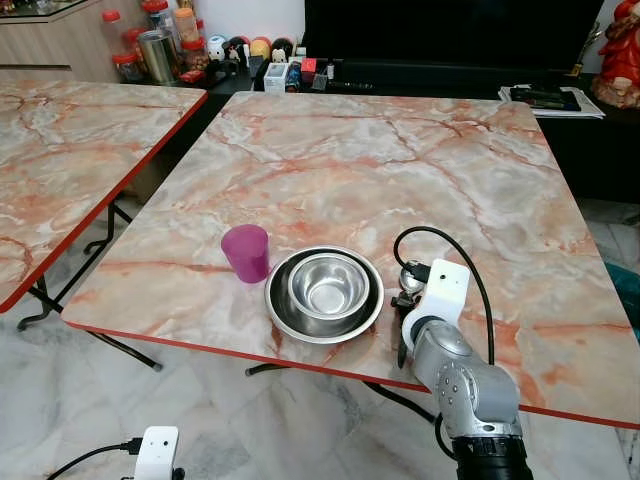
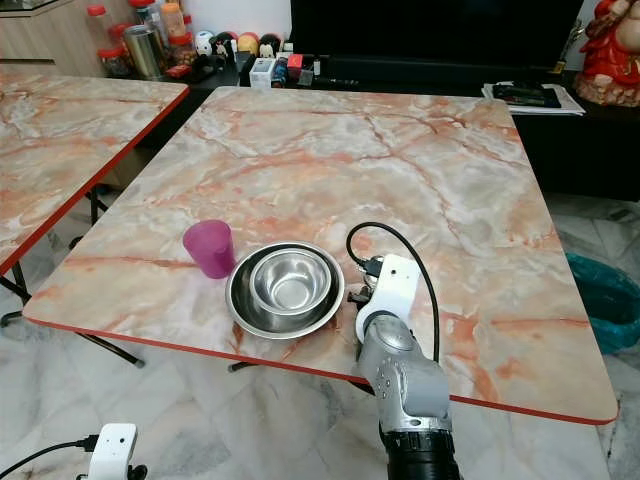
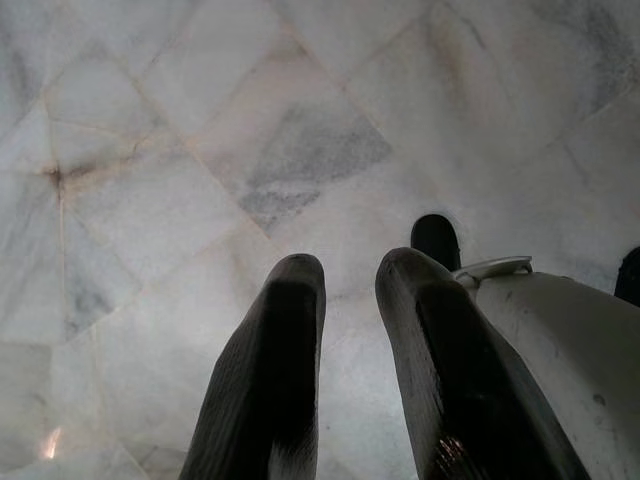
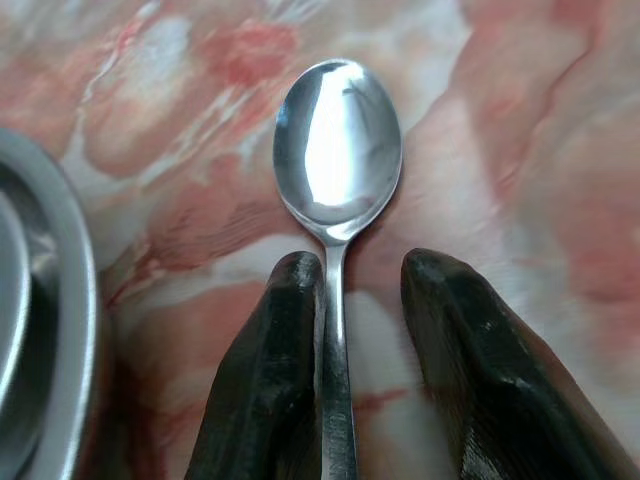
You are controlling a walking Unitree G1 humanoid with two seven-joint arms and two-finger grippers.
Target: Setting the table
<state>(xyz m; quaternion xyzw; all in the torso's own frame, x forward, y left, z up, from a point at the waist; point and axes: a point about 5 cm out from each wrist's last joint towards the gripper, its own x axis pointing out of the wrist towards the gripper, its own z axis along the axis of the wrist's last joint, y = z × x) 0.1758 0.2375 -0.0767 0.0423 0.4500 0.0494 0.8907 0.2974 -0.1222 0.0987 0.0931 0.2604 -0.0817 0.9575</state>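
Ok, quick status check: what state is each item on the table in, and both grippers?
Purple cup: upright on the table, left of the plate, looks empty.
Steel plate: flat near the table's front edge, bowl in it.
Steel bowl: upright, empty.
Spoon: on the table right of the plate, bowl facing up, handle between the fingers.
Right gripper: open, left finger against the handle.
Left gripper: open, hanging over the floor.

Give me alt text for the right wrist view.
A shiny metal spoon lies bowl-up on the marbled pink table, its handle running between the two black fingers of the right claw, close against one. A steel plate's rim curves along one edge.
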